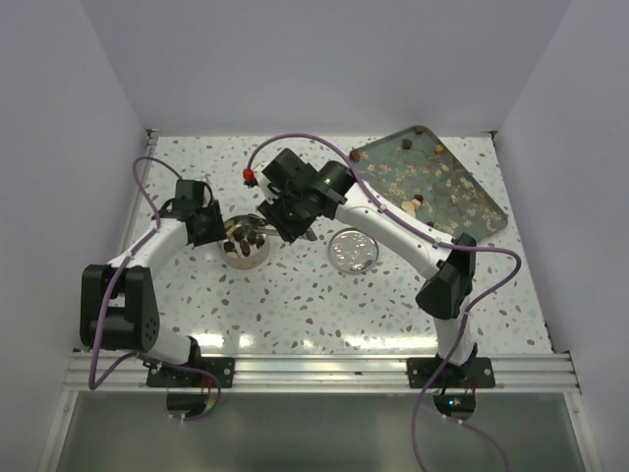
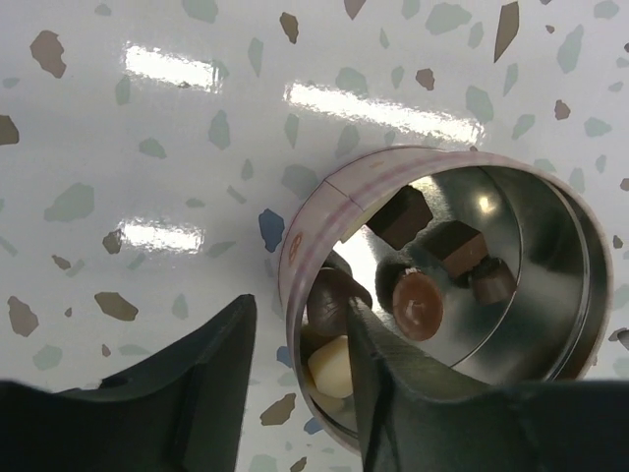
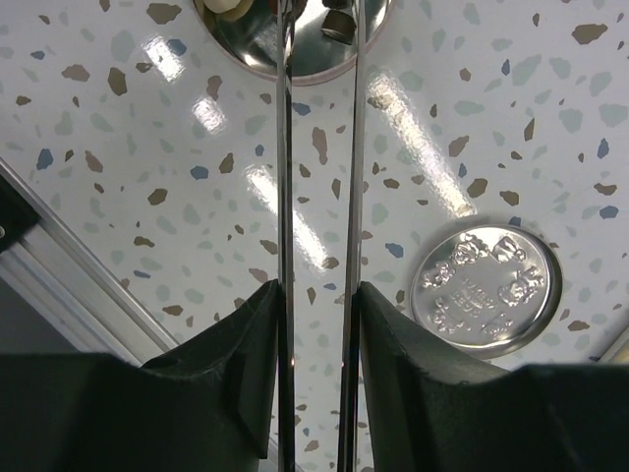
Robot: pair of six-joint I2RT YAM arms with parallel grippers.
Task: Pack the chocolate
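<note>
The round metal tin (image 1: 246, 246) stands left of centre with several chocolate lumps in it: dark ones (image 2: 418, 305) and a pale one (image 2: 331, 366). My left gripper (image 2: 300, 310) is open and astride the tin's near wall (image 2: 295, 246), one finger inside, one outside with a gap to the wall. In the top view the left gripper (image 1: 209, 224) is at the tin's left side. My right gripper (image 3: 316, 290) is shut on metal tweezers (image 3: 285, 147). Their tips reach over the tin (image 3: 295, 44). From above the right gripper (image 1: 295, 211) hangs just right of the tin. More chocolate (image 1: 415, 205) lies on the tray.
A dark speckled tray (image 1: 462, 202) sits tilted at the back right. The embossed round lid (image 1: 351, 251) lies flat right of the tin, also in the right wrist view (image 3: 484, 290). White walls close in three sides. A metal rail (image 1: 324, 372) runs along the near edge.
</note>
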